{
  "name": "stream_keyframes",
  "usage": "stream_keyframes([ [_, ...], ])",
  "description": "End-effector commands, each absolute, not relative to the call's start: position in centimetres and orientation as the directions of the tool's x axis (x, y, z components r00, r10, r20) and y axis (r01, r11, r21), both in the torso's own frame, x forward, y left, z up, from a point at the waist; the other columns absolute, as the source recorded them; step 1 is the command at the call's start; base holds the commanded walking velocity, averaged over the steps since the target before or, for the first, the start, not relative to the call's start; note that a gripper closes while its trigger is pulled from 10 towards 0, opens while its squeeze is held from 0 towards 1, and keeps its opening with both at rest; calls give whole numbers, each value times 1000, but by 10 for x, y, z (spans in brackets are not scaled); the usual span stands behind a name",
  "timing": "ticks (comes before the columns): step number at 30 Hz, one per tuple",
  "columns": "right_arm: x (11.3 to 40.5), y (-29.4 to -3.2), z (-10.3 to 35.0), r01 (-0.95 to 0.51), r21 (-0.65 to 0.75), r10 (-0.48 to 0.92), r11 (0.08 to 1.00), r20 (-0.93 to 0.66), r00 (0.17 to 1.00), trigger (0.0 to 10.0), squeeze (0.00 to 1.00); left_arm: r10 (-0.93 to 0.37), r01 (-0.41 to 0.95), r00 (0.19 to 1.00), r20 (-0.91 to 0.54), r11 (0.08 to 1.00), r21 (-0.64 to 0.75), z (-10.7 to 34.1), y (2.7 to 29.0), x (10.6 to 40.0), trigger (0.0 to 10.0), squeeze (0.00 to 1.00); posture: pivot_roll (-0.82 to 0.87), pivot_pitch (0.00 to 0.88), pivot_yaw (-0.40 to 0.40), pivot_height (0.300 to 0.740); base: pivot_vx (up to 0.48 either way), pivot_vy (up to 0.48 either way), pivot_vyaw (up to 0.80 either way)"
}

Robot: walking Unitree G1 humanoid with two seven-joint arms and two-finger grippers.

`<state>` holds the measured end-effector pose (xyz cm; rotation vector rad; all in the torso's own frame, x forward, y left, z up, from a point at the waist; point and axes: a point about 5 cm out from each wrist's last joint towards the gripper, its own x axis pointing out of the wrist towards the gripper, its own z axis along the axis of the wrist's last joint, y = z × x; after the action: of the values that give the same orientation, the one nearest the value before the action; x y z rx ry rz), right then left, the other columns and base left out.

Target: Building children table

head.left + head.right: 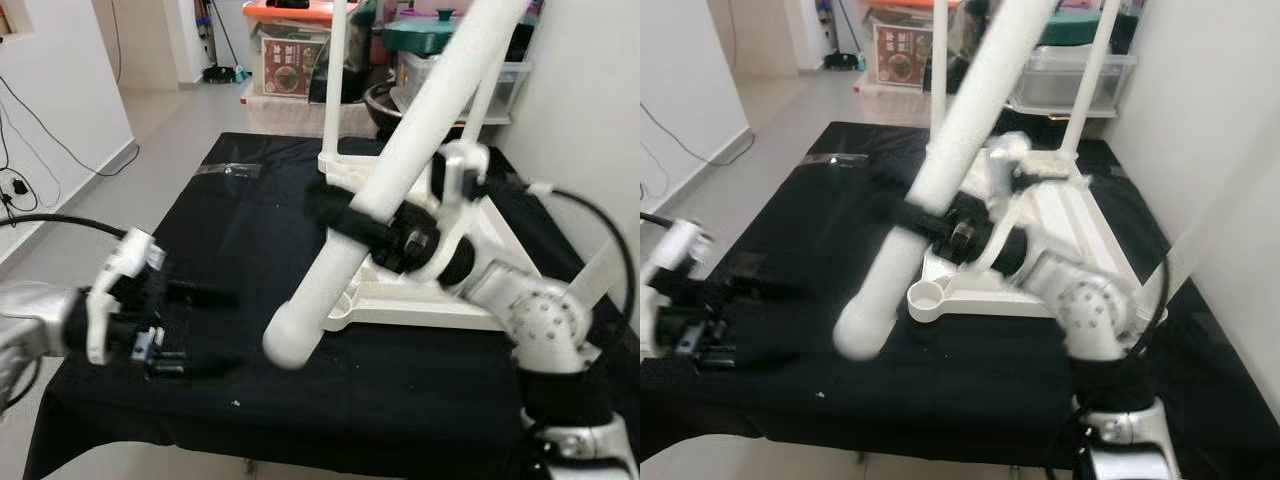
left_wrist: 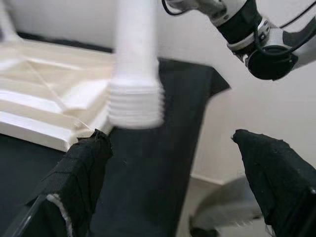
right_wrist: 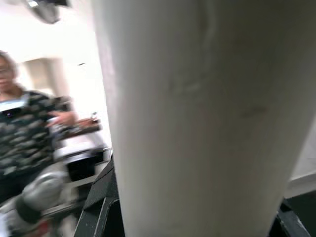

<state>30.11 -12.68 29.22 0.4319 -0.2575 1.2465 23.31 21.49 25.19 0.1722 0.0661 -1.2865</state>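
- Right claw pinches a smooth, round white table leg at mid-length, black fingers pressed against it — leg tilted, its threaded end low over the black-cloth surface.
- Left claw hovers spread wide, holding nothing, near that threaded end.
- White plastic tabletop lies upside down just behind the leg, three legs already upright in it.

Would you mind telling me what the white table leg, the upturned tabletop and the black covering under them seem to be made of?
The table leg, gripped by the right gripper, looks like moulded white plastic: smooth, matt, with a threaded end. The upturned tabletop seems the same plastic, with moulded ribs and a round corner socket. The black covering looks like matt cloth, as it drapes over the edges.
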Motion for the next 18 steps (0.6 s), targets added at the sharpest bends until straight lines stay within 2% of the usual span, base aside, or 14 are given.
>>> stream_keyframes([
  [1, 307, -132, 298, -939, 145, 836, 313, 427, 345, 0, 0, -950, 954, 295, -101, 286, 92, 255, 214, 229, 10000, 0, 71, 0, -60, 740, 0, 0, 0],
  [2, 311, -134, 299, -929, 135, 828, 344, 423, 368, 0, 0, -948, 950, 307, -87, 299, 95, 256, 214, 227, 10000, 0, 71, 0, -60, 740, 0, 0, 0],
  [4, 326, -145, 305, -870, 127, 764, 477, 429, 482, 0, 0, -931, 929, 363, -44, 358, 95, 258, 219, 225, 10000, 0, 81, 0, -64, 740, 0, 0, 0],
  [6, 344, -157, 311, -746, 134, 649, 652, 410, 641, 0, 0, -865, 861, 501, 19, 500, 95, 256, 228, 233, 10000, 0, 88, 0, -65, 740, 0, 0, 0],
  [7, 344, -157, 311, -746, 134, 649, 652, 410, 641, 0, 0, -865, 861, 501, 19, 500, 95, 256, 228, 233, 10000, 0, 88, 0, -65, 740, 0, 0, 0],
  [8, 353, -162, 312, -670, 127, 586, 731, 387, 712, 0, 0, -816, 811, 576, 54, 578, 89, 254, 232, 238, 10000, 0, 88, 0, -65, 740, 0, 0, 0],
  [9, 357, -168, 319, -606, 160, 501, 779, 423, 755, 0, 0, -723, 720, 686, 76, 690, 67, 244, 234, 250, 10000, 0, 93, 0, -65, 740, 0, 0, 0],
  [11, 360, -176, 329, -524, 207, 378, 826, 487, 788, 0, 0, -583, 583, 810, 56, 812, 22, 223, 233, 263, 10000, 0, 89, 0, -59, 740, 0, 0, 0],
  [14, 359, -176, 335, -510, 207, 348, 835, 520, 780, 0, 0, -550, 549, 835, 21, 835, 21, 208, 226, 266, 10000, 0, 85, 0, -55, 740, 0, 0, 0],
  [16, 352, -170, 343, -545, 196, 352, 815, 580, 735, 0, 0, -557, 557, 829, -43, 830, -6, 182, 200, 265, 10000, 0, 78, 0, -51, 740, 0, 0, 0],
  [17, 352, -170, 343, -545, 196, 352, 815, 580, 735, 0, 0, -557, 557, 829, -43, 830, -6, 182, 200, 265, 10000, 0, 78, 0, -51, 740, 0, 0, 0],
  [18, 349, -167, 346, -566, 191, 360, 802, 602, 713, 0, 0, -569, 569, 820, -56, 822, -20, 173, 188, 264, 10000, 0, 78, 0, -51, 740, 0, 0, 0],
])
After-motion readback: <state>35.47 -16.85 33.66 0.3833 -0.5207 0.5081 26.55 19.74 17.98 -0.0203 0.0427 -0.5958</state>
